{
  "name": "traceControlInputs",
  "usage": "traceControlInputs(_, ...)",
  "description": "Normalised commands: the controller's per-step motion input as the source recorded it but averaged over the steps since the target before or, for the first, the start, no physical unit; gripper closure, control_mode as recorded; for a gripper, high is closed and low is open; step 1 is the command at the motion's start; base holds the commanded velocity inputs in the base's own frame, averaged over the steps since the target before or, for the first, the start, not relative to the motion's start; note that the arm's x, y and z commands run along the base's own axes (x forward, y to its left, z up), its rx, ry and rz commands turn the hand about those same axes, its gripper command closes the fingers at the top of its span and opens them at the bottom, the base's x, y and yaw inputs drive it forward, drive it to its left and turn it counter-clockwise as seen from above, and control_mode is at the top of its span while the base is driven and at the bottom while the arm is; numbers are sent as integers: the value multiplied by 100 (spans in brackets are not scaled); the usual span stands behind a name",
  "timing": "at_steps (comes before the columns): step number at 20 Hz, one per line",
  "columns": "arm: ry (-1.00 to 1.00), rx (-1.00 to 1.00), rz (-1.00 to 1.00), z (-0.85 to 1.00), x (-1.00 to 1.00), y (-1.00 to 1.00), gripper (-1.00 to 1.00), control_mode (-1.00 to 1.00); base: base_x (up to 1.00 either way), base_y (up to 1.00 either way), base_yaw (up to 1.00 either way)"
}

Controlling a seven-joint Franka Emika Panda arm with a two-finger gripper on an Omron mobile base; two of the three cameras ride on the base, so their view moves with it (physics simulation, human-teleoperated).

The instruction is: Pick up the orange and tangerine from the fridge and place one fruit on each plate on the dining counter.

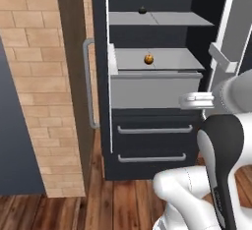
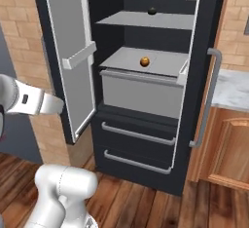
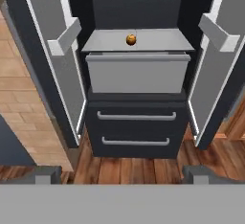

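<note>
While the fridge [image 3: 136, 122] stands open, two fruits sit inside.

This is a home kitchen. A tall black fridge [image 2: 141, 124] stands open, both doors swung wide, with pale grey shelves [image 3: 139, 40], a drawer and white door bins [image 3: 64, 37] inside. Beside it run a tan brick wall [image 1: 34, 76] and warm plank flooring [image 3: 134, 170]. At the right, a wooden cabinet [image 2: 228, 149] carries a marble tabletop [image 2: 232, 88].
</note>
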Motion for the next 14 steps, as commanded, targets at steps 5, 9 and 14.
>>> traceControlInputs(5, 0, 0, 0, 0, 0, 0, -100, 100, 58, -5, -9)
traceControlInputs(9, 0, 0, 0, 0, 0, 0, -100, 100, 67, -1, -9)
traceControlInputs(14, 0, 0, 0, 0, 0, 0, -100, 100, 70, 0, -13)
